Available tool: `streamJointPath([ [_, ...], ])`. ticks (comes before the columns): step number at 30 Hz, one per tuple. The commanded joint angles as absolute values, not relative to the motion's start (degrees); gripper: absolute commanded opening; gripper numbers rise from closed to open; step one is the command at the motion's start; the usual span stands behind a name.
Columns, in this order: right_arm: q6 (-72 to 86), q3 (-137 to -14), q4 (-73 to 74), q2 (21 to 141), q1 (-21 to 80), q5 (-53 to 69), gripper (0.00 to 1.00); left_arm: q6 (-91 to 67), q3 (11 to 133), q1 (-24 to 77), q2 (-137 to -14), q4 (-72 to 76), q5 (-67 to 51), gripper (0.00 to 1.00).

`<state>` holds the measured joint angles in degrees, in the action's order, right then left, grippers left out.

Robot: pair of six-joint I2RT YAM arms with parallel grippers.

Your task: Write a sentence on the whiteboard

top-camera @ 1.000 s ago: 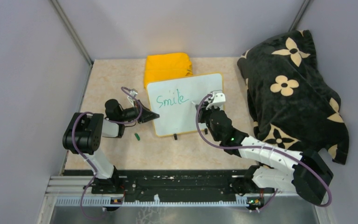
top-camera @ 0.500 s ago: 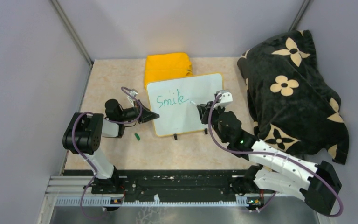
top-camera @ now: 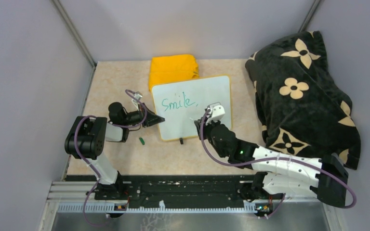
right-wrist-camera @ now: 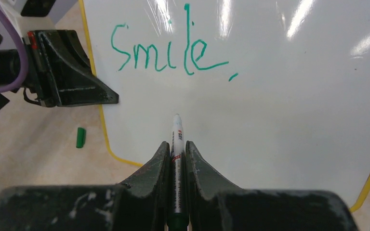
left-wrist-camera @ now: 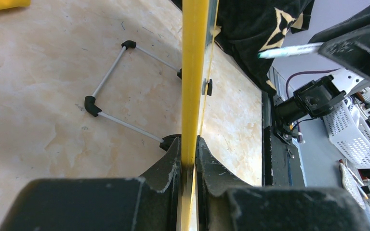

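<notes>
The whiteboard (top-camera: 207,96) with its yellow rim stands tilted on the table, also in the right wrist view (right-wrist-camera: 294,125). The sentence (top-camera: 177,102) reads "Smile," in green in one line (right-wrist-camera: 164,50). My left gripper (top-camera: 160,120) is shut on the board's left yellow rim (left-wrist-camera: 192,72). My right gripper (top-camera: 199,120) is shut on a white marker (right-wrist-camera: 177,139), its tip pointing at the bare board below the word, over the lower middle of the board.
A folded yellow cloth (top-camera: 173,67) lies behind the board. A black flowered blanket (top-camera: 303,91) fills the right side. A green marker cap (top-camera: 142,141) lies on the table near the board's front left corner (right-wrist-camera: 80,137). A wire stand (left-wrist-camera: 120,82) lies under the board.
My right gripper swung right and back left and toward the board's lower middle. A comma now stands after "Smile". The left arm has not moved.
</notes>
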<state>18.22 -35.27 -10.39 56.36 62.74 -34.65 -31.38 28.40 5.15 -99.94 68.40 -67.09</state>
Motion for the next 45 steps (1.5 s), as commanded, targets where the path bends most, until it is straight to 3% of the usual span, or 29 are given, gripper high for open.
streamJointPath([
  [1,19.1,-34.7,-12.5,58.9,64.7,-39.2,0.0,-28.4,28.8,5.6,-100.1,64.5,-63.4,0.0],
  [26,16.2,-38.9,-26.3,75.1,68.4,-37.3,0.0,-27.4,29.3,5.6,-100.2,62.6,-63.4,0.0],
  [45,15.8,-40.0,-31.8,78.2,68.6,-34.4,0.0,-27.2,29.4,5.6,-100.0,62.2,-63.1,0.0],
])
